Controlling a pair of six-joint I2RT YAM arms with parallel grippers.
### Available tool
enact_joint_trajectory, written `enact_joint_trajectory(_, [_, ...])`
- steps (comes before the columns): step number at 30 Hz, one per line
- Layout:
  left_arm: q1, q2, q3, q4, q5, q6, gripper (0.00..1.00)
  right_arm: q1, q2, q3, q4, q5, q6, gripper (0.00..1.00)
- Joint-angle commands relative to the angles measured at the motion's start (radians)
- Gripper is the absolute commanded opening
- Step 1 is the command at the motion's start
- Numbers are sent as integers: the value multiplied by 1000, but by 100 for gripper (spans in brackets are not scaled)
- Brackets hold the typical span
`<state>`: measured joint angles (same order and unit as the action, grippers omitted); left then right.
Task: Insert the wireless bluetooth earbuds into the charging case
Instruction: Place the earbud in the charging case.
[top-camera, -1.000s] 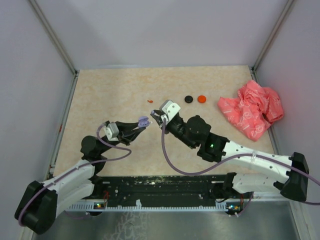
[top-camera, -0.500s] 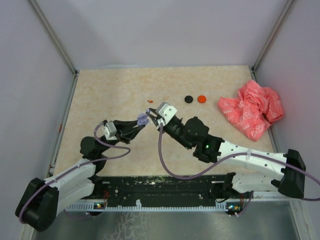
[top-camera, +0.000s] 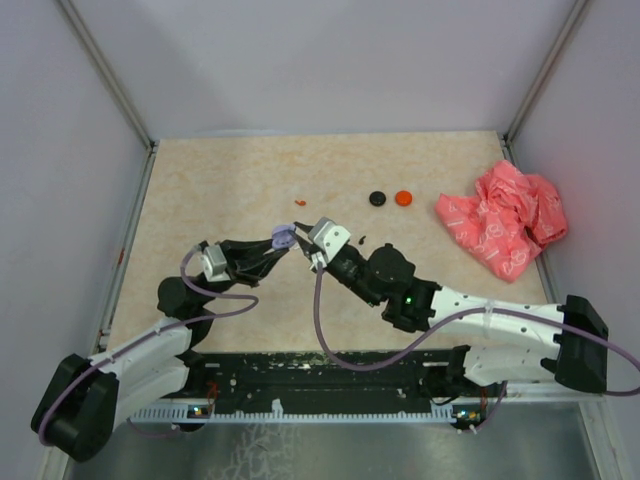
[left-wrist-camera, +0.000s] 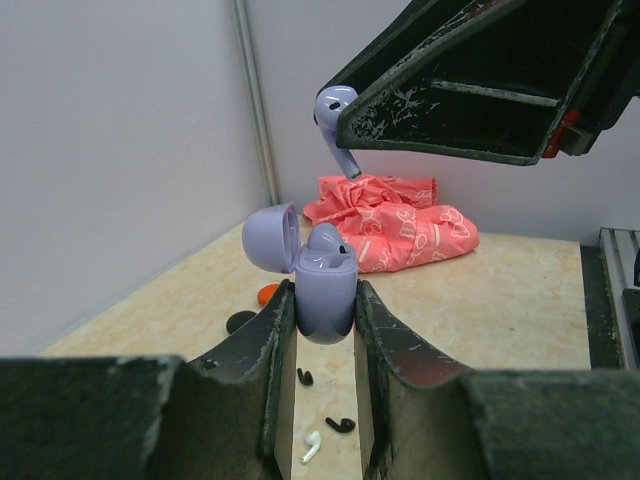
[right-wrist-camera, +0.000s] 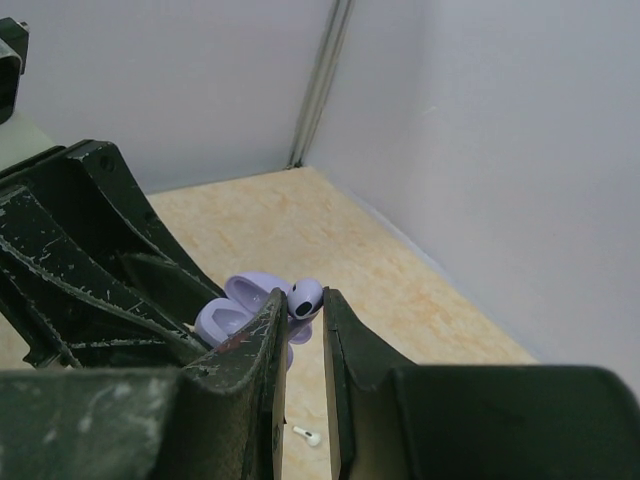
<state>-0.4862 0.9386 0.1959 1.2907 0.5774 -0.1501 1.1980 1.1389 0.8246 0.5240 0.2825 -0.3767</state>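
Near the middle of the worktop (top-camera: 220, 180), toward its near edge: left end effector (left-wrist-camera: 325, 312) pinched the open charging case (left-wrist-camera: 325, 282). Right end effector (right-wrist-camera: 300, 318), clamped on a lilac earbud (right-wrist-camera: 305, 298), had closed in to just above it over the last second. I judged insertion imminent.

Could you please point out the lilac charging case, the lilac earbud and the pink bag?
lilac charging case (left-wrist-camera: 326, 296): left wrist view, body front.
lilac earbud (left-wrist-camera: 332, 105): left wrist view, rounded head.
pink bag (left-wrist-camera: 392, 228): left wrist view, crumpled middle.
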Motion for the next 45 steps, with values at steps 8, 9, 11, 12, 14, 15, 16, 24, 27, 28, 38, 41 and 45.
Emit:
enact_joint_trajectory(8, [5, -16, -6, 79, 6, -50, 0, 30, 36, 1, 141, -37, -44, 11])
enact_joint_trajectory(9, [4, -17, -8, 80, 6, -53, 0, 33, 40, 2, 142, -43, -46, 11])
enact_joint_trajectory(11, [4, -22, -9, 84, 5, -59, 0, 39, 51, 5, 140, -43, -50, 11])
enact_joint_trajectory(12, [4, -24, -9, 85, 4, -61, 0, 41, 56, 5, 138, -42, -52, 11])
enact_joint_trajectory(14, [4, -27, -9, 85, 4, -65, 0, 46, 69, 7, 141, -37, -60, 11])
enact_joint_trajectory(15, [4, -28, -10, 84, 2, -68, 0, 48, 73, 6, 144, -34, -64, 11])
enact_joint_trajectory(16, [4, -29, -10, 85, 2, -70, 0, 51, 79, 6, 147, -29, -67, 11])
enact_joint_trajectory(24, [4, -32, -12, 88, -5, -87, 0, 70, 112, 14, 150, -2, -92, 11])
enact_joint_trajectory(27, [4, -35, -13, 90, -22, -101, 0, 79, 113, 10, 154, 12, -101, 11])
enact_joint_trajectory(28, [4, -36, -13, 90, -32, -111, 0, 82, 111, 7, 156, 18, -105, 11])
enact_joint_trajectory(38, [4, -54, -21, 82, -108, -195, 0, 90, 112, -5, 157, 16, -117, 11])
enact_joint_trajectory(41, [4, -58, -19, 79, -109, -206, 0, 91, 115, 0, 142, 8, -117, 11])
enact_joint_trajectory(45, [4, -60, -17, 75, -103, -209, 0, 93, 122, 7, 122, -2, -117, 11])
